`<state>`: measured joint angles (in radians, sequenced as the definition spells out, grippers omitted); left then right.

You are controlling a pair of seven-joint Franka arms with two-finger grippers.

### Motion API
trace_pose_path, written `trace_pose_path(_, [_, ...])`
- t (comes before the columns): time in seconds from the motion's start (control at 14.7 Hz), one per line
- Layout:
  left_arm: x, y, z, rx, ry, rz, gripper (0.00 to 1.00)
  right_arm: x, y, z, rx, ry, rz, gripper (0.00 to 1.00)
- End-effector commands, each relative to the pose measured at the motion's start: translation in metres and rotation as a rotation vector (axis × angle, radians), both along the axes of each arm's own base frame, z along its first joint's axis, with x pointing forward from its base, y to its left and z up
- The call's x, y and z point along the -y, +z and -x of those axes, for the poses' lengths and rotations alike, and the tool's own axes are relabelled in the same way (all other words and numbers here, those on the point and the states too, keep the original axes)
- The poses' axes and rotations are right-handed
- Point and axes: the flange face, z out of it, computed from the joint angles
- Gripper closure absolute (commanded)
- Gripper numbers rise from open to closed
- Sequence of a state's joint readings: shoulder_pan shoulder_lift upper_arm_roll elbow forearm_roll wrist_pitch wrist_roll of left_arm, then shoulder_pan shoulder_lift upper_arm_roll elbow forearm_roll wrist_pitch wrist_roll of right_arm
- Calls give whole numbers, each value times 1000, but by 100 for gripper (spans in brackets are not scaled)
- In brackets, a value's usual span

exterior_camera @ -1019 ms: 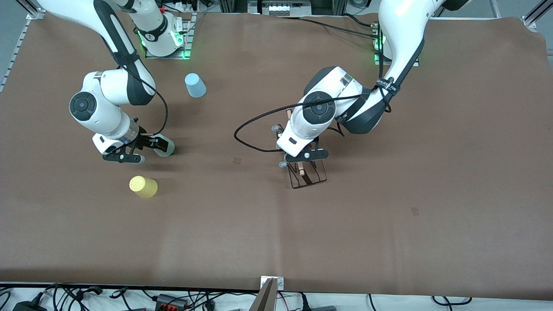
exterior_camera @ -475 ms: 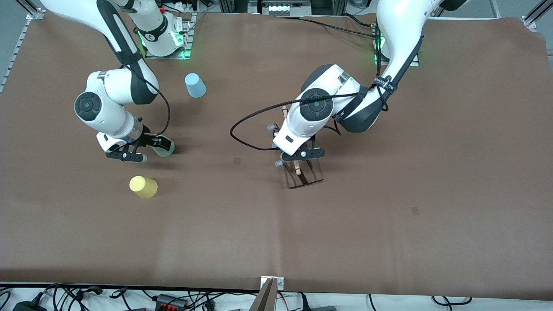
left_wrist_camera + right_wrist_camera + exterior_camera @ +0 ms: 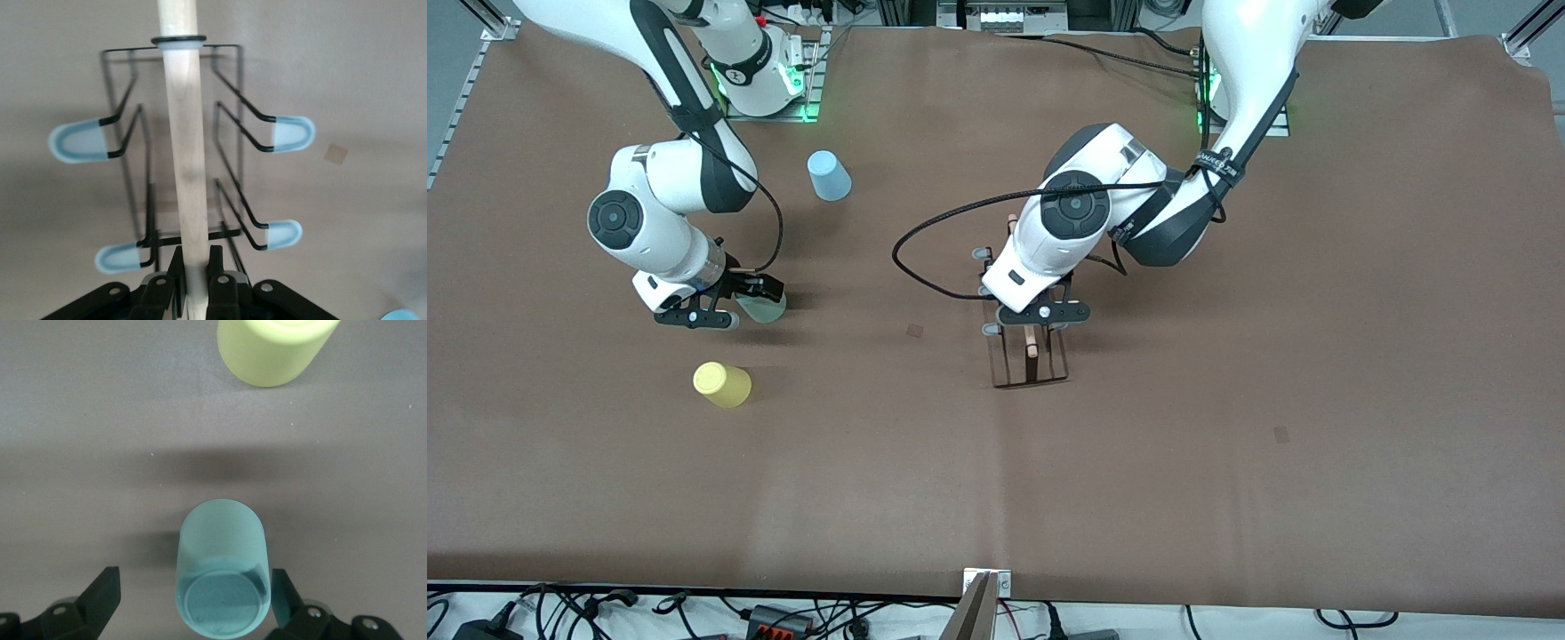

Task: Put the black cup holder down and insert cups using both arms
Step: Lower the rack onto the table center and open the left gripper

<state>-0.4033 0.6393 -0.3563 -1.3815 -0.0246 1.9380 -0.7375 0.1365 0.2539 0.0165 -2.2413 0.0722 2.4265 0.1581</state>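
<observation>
The black cup holder (image 3: 1032, 366), a wire rack with a pale wooden rod (image 3: 184, 133) and light-blue-tipped pegs (image 3: 288, 133), hangs over the middle of the table. My left gripper (image 3: 1035, 327) (image 3: 195, 257) is shut on the rod. The pale green cup (image 3: 767, 310) (image 3: 222, 547) stands bottom up toward the right arm's end. My right gripper (image 3: 740, 302) (image 3: 193, 577) is open, with one finger on each side of this cup. The yellow cup (image 3: 722, 384) (image 3: 273, 350) stands nearer the front camera. The light blue cup (image 3: 829, 175) is farther from it.
A black cable (image 3: 934, 240) loops off the left wrist above the table. A small dark square mark (image 3: 914, 330) (image 3: 335, 155) lies on the brown mat (image 3: 1227, 400) between the holder and the green cup. A second mark (image 3: 1281, 435) sits toward the left arm's end.
The left arm has carried the holder toward the right arm's end and turned it straighter. The right gripper has moved in until its open fingers straddle the green cup.
</observation>
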Motion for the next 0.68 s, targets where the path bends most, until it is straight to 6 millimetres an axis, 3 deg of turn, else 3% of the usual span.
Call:
trace_pose_path(0.0, [3,0,3,-4,-96,24,99,6,11,6,9,39,-2,0])
trace_pose_path(0.2, [6,3,5,0,-102,27,99,11,13,8,-5,54,-2,0])
trace_pose_path(0.61, [7,12,13,-95,-56,77,99,12,-15,28,-14,46,4,0])
